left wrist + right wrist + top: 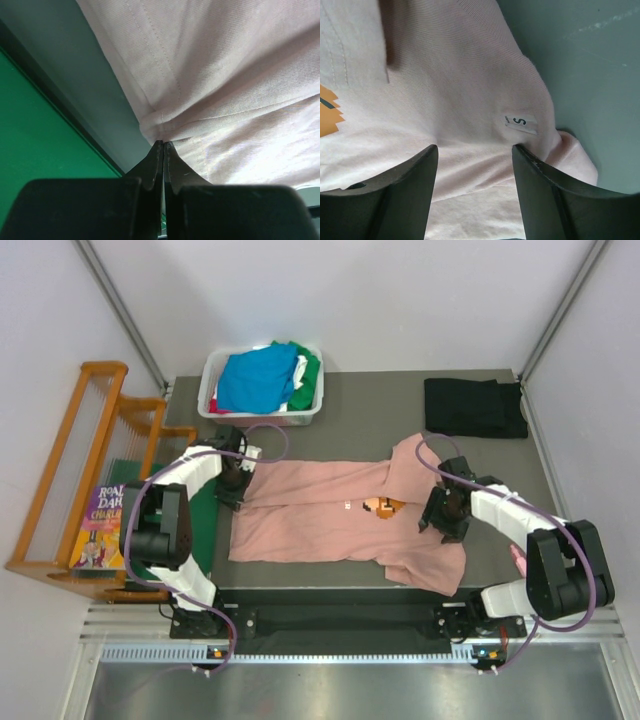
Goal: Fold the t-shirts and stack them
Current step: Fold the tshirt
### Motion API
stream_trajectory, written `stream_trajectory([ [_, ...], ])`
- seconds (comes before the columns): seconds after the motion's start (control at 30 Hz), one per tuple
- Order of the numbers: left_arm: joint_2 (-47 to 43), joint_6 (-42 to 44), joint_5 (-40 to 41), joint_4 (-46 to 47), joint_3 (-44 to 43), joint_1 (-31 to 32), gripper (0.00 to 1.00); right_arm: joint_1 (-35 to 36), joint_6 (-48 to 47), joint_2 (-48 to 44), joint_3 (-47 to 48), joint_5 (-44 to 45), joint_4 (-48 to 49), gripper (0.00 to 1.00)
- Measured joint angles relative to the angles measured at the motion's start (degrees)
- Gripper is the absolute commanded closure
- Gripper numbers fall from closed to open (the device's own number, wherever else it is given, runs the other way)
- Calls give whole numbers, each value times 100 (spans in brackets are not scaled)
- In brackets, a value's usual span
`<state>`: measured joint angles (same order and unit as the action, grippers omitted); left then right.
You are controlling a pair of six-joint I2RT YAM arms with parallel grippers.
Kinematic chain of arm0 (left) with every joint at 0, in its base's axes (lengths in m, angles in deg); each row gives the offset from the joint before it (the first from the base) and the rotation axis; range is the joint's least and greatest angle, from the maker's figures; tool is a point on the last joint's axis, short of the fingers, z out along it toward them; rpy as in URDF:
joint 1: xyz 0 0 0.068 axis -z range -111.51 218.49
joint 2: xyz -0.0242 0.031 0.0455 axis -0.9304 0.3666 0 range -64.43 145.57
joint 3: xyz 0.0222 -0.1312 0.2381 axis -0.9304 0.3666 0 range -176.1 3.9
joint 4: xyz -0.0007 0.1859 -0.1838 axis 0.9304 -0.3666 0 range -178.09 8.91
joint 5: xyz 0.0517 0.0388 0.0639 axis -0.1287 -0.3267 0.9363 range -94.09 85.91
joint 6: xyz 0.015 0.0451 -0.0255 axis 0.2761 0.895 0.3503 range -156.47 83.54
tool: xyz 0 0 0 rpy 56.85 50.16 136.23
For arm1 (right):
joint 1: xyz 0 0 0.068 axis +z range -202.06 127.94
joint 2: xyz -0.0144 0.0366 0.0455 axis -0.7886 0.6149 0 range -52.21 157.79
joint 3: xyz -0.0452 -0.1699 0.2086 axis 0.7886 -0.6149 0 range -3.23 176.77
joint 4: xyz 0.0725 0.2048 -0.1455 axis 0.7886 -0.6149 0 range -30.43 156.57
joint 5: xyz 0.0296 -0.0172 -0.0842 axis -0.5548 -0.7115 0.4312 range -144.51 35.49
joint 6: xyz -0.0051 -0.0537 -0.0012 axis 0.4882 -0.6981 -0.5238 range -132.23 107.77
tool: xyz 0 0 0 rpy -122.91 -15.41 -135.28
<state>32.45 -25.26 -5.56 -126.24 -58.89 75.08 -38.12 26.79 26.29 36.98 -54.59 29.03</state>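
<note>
A spread t-shirt point(320, 520) lies across the middle of the table point(370, 405). Behind it, a bin point(209, 390) holding more t-shirts point(255, 380) stands back left; a folded t-shirt point(473, 407) lies back right.

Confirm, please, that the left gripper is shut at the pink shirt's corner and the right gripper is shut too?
Not quite: the right gripper is open, jaws apart over the pink shirt, as the right wrist view shows. The left gripper is shut at its corner.

We see white walls point(350, 290) around a dark grey table point(370, 405), with a wooden rack point(60, 470) and a book point(98, 530) beside it.
</note>
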Motion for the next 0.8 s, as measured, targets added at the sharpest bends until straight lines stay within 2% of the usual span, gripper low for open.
stream_trajectory([
  [0.37,-2,74,105,-44,-24,-57,100,-116,-90,-11,-9,-140,7,38],
  [0.47,0,70,20,-151,-109,-59,85,-136,-122,-15,-4,-192,4,37],
  [0.5,0,63,-39,-214,-168,-59,67,-136,-151,-31,-4,-219,4,36],
  [0.6,0,35,-243,-494,-468,-44,46,-142,-203,-131,-2,-328,-15,34],
  [0.63,2,22,-341,-627,-634,-26,34,-142,-229,-208,9,-380,-46,33],
  [0.7,2,-4,-535,-876,-1045,28,25,-146,-267,-391,122,-507,-199,29],
  [0.73,2,-33,-656,-986,-1287,70,17,-149,-291,-496,229,-573,-284,29],
  [0.8,2,-81,-916,-1172,-1797,151,13,-149,-343,-684,553,-710,-420,27],
])
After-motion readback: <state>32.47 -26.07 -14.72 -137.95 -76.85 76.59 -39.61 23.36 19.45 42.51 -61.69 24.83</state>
